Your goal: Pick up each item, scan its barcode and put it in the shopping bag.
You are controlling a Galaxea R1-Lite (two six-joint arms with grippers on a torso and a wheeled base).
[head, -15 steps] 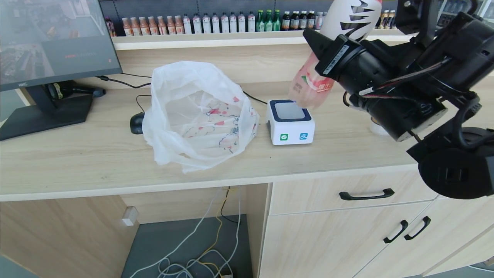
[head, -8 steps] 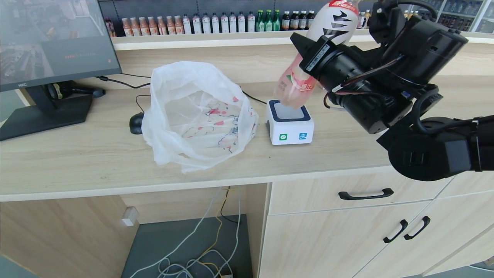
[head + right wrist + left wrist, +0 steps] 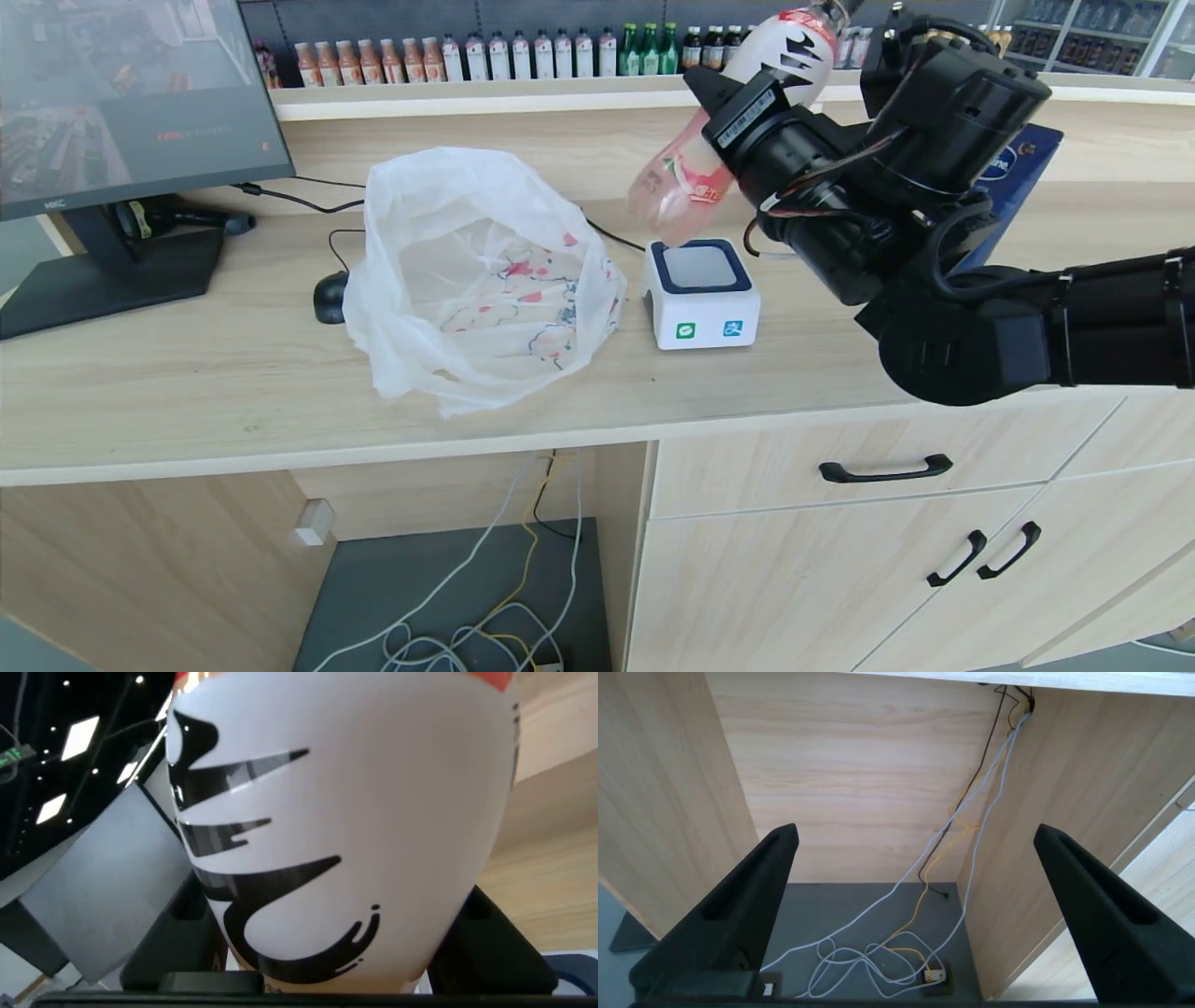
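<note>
Starting far left of the scanner [image 3: 700, 294]: a monitor [image 3: 121, 103] stands on the counter [image 3: 187, 392], with a dark mouse [image 3: 330, 297] nearer in. Down under the counter, below and left of the scanner, the left gripper [image 3: 915, 840] hangs with its jaws spread wide and nothing between them, facing a tangle of cables [image 3: 878, 957] on the floor. Back on top, the white shopping bag [image 3: 476, 280] slumps just left of the scanner, mouth gaping, and its side stands a small gap away from the scanner's left face. And there's the bottle [image 3: 691, 177], pink below and white with black strokes above, tilted with its base close over the scanner's rear left corner and its cap end leaning up and away to the right. The right gripper [image 3: 738, 121] is clamped around its middle, and in the right wrist view the white shoulder of the bottle [image 3: 336, 812] bulges between the two dark fingers [image 3: 177, 924]. Right of the scanner and further back, a blue box [image 3: 1013, 187] leans behind the arm
</note>
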